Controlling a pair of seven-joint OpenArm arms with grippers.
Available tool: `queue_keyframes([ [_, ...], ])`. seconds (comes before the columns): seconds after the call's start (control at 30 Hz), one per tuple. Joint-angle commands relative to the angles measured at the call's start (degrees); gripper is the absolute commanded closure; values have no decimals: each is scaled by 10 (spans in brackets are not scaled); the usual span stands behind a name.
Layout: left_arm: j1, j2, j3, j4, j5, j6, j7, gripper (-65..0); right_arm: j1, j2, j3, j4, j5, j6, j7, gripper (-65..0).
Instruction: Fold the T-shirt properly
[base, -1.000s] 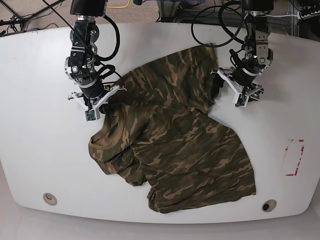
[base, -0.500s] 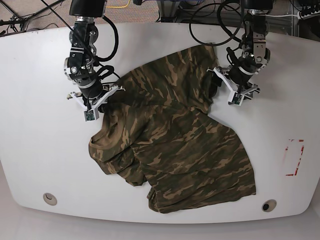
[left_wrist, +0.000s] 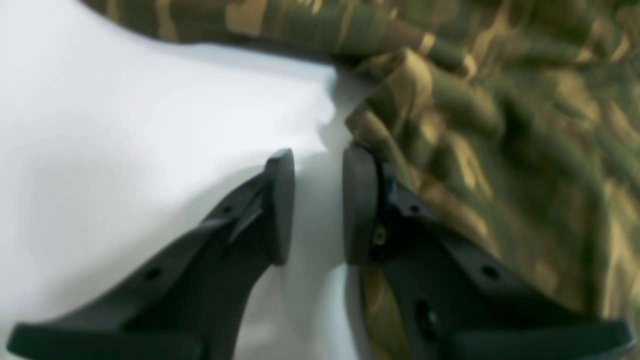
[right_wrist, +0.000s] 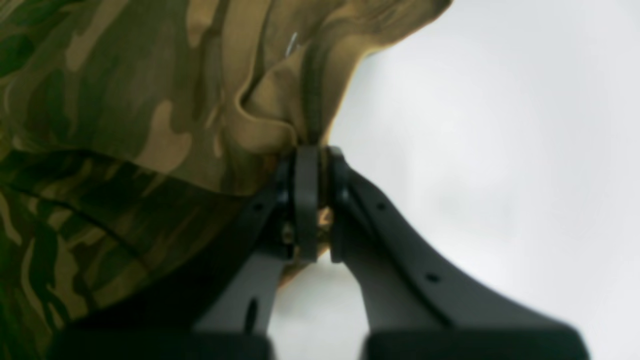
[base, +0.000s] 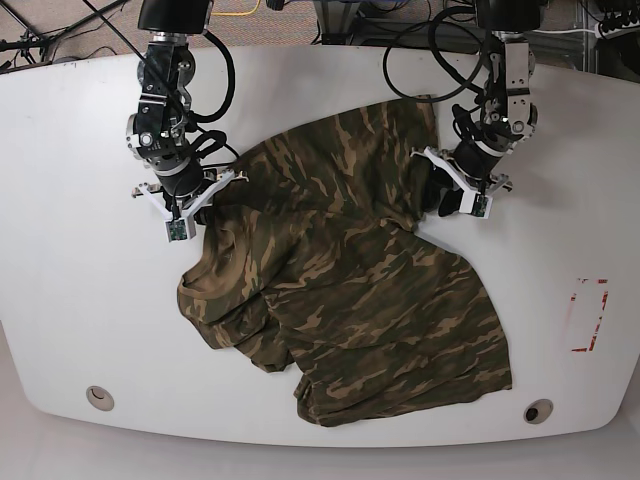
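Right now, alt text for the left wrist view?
The left gripper, part open, sits at the edge of the camouflage T-shirt, nothing between its fingers. Its right finger touches rumpled cloth; white table lies left.

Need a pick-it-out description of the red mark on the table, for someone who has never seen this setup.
Start from the white table and the camouflage T-shirt spread across its middle. In the base view, look past the shirt's right edge toward the table's right rim: the red mark is there, a thin broken rectangular outline. It is the only red thing on the tabletop, unlike the two round holes near the front edge.
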Motion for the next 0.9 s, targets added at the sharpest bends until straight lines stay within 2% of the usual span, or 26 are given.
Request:
queue_keyframes([
  [0.0,5,3,4,-20,31,7,72,-213,8,4,-1,17,5,2,14,0],
  [0.13,2,5,16,-27,25,6,67,-308,6,4,-1,22,4,2,14,0],
  [0.2,0,5,59,-45,11,5,75,-432,5,5,-1,23,2,2,14,0],
  [0.27,-1,4,69,-48,7,3,78,-450,4,6,0,24,2,2,14,0],
  [0.47,-8,5,97,-61,7,1,84,-454,5,7,0,22,2,2,12,0],
  [0.67,-26,9,121,-68,9,-3,86,-400,5,6,2,22,3,2,10,-1],
  [0.87,-29,0,117,-48,7,-16,88,-382,4,6,4,20,3,2,11,0],
])
